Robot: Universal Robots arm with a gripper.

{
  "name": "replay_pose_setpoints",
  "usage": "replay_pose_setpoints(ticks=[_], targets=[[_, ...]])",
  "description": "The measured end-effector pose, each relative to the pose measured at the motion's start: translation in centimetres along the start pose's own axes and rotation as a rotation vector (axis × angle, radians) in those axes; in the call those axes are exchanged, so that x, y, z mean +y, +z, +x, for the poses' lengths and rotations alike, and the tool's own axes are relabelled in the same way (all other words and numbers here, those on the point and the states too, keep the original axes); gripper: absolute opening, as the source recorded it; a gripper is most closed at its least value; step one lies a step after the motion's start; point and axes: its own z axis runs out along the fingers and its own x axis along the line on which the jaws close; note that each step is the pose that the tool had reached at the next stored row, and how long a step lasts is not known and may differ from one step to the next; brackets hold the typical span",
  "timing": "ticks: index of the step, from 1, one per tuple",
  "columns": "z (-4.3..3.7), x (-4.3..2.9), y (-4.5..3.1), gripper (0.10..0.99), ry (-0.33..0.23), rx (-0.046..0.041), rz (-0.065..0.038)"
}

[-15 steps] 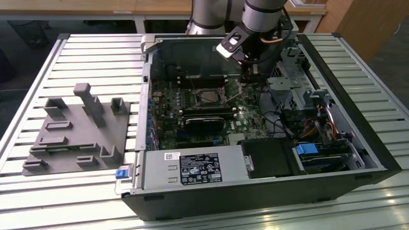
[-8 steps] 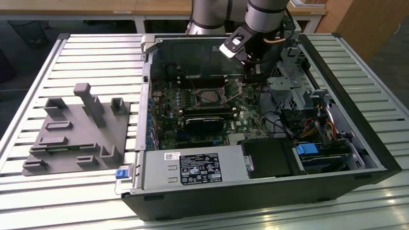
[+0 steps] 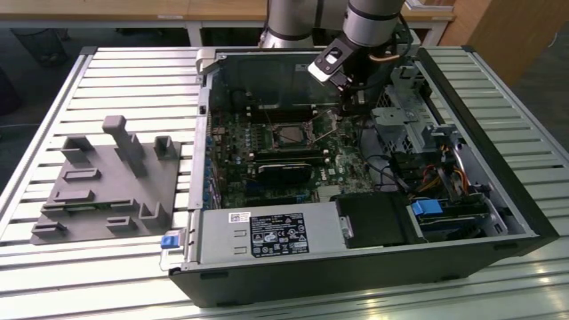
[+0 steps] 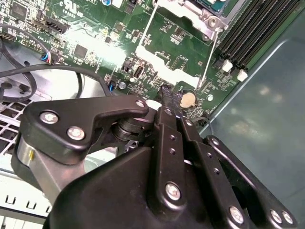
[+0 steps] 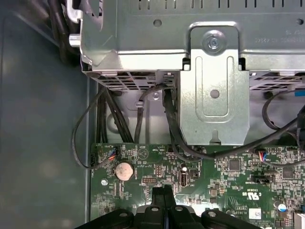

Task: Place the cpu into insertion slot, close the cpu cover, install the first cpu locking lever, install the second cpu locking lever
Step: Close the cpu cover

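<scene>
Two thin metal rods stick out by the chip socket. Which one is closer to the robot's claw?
The rod ending beside the round silver battery; the other rod stands farther from the gripper.

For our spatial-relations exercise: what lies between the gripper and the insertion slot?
In the second wrist view, green circuit board and a thin wire lever lie between the gripper and the insertion slot.

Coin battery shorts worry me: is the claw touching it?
Apart. In the first wrist view, green board shows between the claw and the coin battery.
</scene>
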Motion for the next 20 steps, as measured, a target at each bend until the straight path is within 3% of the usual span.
replay_pose_setpoints(ticks=[12,20], targets=[[0.02,-0.03,1.01,0.122,0.0,-0.0014,0.0],[0.01,-1.13,1.03,0.122,0.0,-0.0013,0.0]])
